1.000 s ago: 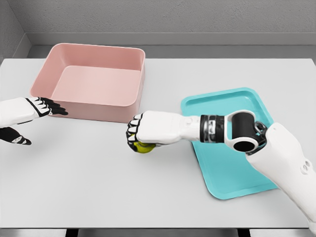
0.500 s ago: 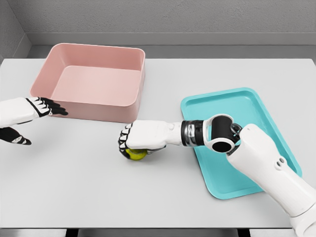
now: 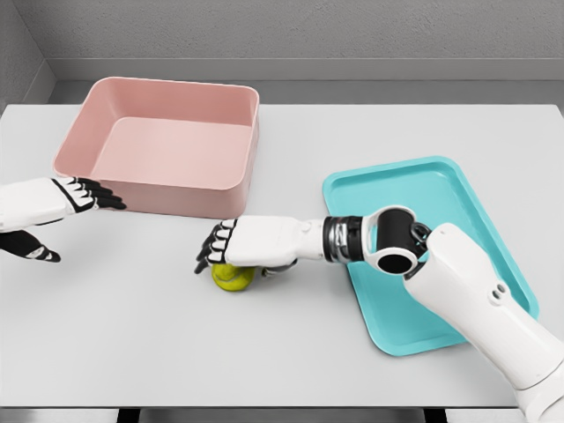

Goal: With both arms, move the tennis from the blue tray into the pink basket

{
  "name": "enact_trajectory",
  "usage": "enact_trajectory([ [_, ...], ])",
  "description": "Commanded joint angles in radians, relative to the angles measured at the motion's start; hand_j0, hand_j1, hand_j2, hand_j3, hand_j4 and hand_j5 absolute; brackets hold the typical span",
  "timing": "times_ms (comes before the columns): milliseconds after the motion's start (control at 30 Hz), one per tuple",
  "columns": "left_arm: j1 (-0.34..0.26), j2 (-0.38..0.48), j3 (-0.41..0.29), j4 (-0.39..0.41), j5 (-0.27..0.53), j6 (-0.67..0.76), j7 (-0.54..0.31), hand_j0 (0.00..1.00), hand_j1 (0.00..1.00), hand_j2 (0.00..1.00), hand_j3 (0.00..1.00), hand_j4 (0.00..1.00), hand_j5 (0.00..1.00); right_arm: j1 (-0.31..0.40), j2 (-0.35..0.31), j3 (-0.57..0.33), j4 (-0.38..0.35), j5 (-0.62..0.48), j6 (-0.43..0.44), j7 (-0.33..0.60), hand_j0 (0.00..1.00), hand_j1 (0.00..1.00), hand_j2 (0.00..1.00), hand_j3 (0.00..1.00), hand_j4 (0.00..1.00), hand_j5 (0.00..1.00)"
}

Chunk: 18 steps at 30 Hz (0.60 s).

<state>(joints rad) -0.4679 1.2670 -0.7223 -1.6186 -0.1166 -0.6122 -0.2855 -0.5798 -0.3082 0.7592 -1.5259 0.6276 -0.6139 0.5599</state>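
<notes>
Handing Off at Mid-Table

Reaching across the white table [image 3: 291, 352], the right hand [image 3: 242, 244] lies over the tennis ball [image 3: 231, 277], its dark fingers [image 3: 210, 248] stretched forward and loosened rather than wrapped around it. The ball sits on the tabletop just under the palm, clear of the blue tray [image 3: 441, 189] and in front of the pink basket [image 3: 172, 145], near its front right corner. At the far left, the left hand [image 3: 48, 216] waits with fingers spread and nothing in it, beside the basket's front left corner. The stage in hand looks like the handover: the ball appears set down between the arms for the other side to collect. The next move would call for the right hand to lift clear without nudging the ball, and for the left to cross over, close on it and carry it over the basket's front wall.
</notes>
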Motion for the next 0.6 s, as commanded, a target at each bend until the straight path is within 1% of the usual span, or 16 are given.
enact_trajectory([
  [0, 0.000, -0.003, -0.002, -0.001, -0.003, 0.001, 0.000, 1.00, 1.00, 1.00, 1.00, 1.00, 1.00, 0.000, -0.012, -0.043, -0.039, -0.009, 0.003, -0.005, 1.00, 1.00, 1.00, 1.00, 1.00, 1.00],
  [100, 0.003, -0.005, -0.003, -0.001, -0.012, 0.001, 0.000, 1.00, 1.00, 1.00, 1.00, 1.00, 1.00, 0.018, -0.048, -0.107, -0.134, -0.026, 0.003, -0.005, 1.00, 1.00, 1.00, 1.00, 1.00, 1.00],
  [133, 0.005, -0.020, -0.003, -0.001, -0.021, 0.001, -0.001, 1.00, 1.00, 1.00, 1.00, 1.00, 1.00, 0.035, -0.074, -0.146, -0.191, -0.040, 0.003, -0.005, 1.00, 1.00, 1.00, 1.00, 1.00, 1.00],
  [167, 0.005, -0.023, -0.005, -0.001, -0.032, 0.001, 0.000, 1.00, 1.00, 1.00, 1.00, 1.00, 1.00, 0.048, -0.091, -0.176, -0.220, -0.057, 0.003, -0.005, 1.00, 1.00, 1.00, 1.00, 1.00, 1.00],
  [233, 0.008, -0.038, -0.005, -0.001, -0.054, 0.001, 0.000, 1.00, 1.00, 1.00, 1.00, 1.00, 1.00, 0.067, -0.115, -0.238, -0.234, -0.092, 0.003, -0.005, 1.00, 1.00, 1.00, 1.00, 1.00, 1.00],
  [267, 0.015, -0.052, -0.005, -0.001, -0.078, 0.001, 0.000, 1.00, 1.00, 1.00, 1.00, 1.00, 1.00, 0.077, -0.134, -0.276, -0.241, -0.121, 0.003, -0.005, 1.00, 1.00, 1.00, 1.00, 1.00, 1.00],
  [300, 0.015, -0.069, -0.006, -0.001, -0.098, 0.001, 0.000, 1.00, 1.00, 1.00, 1.00, 1.00, 1.00, 0.078, -0.157, -0.310, -0.241, -0.173, 0.003, -0.005, 1.00, 1.00, 1.00, 1.00, 1.00, 1.00],
  [367, 0.017, -0.090, -0.020, -0.001, -0.117, 0.001, -0.001, 1.00, 1.00, 1.00, 1.00, 1.00, 1.00, 0.109, -0.204, -0.415, -0.241, -0.244, 0.003, -0.008, 1.00, 1.00, 1.00, 1.00, 1.00, 1.00],
  [400, 0.017, -0.095, -0.019, -0.003, -0.135, 0.001, -0.001, 1.00, 1.00, 1.00, 1.00, 1.00, 1.00, 0.136, -0.245, -0.460, -0.241, -0.269, 0.003, -0.009, 1.00, 1.00, 1.00, 1.00, 1.00, 1.00],
  [433, 0.017, -0.100, -0.020, -0.007, -0.136, 0.001, -0.001, 1.00, 1.00, 1.00, 1.00, 1.00, 1.00, 0.187, -0.272, -0.527, -0.240, -0.298, 0.003, -0.009, 1.00, 1.00, 1.00, 1.00, 1.00, 1.00],
  [500, 0.012, -0.100, -0.019, -0.011, -0.135, 0.001, -0.001, 1.00, 1.00, 1.00, 1.00, 1.00, 1.00, 0.305, -0.276, -0.696, -0.240, -0.310, 0.003, -0.017, 1.00, 1.00, 1.00, 1.00, 1.00, 1.00],
  [567, 0.006, -0.104, -0.019, -0.026, -0.136, 0.001, -0.001, 1.00, 1.00, 1.00, 1.00, 1.00, 1.00, 0.377, -0.275, -0.804, -0.235, -0.310, 0.003, -0.034, 1.00, 1.00, 1.00, 1.00, 1.00, 1.00],
])
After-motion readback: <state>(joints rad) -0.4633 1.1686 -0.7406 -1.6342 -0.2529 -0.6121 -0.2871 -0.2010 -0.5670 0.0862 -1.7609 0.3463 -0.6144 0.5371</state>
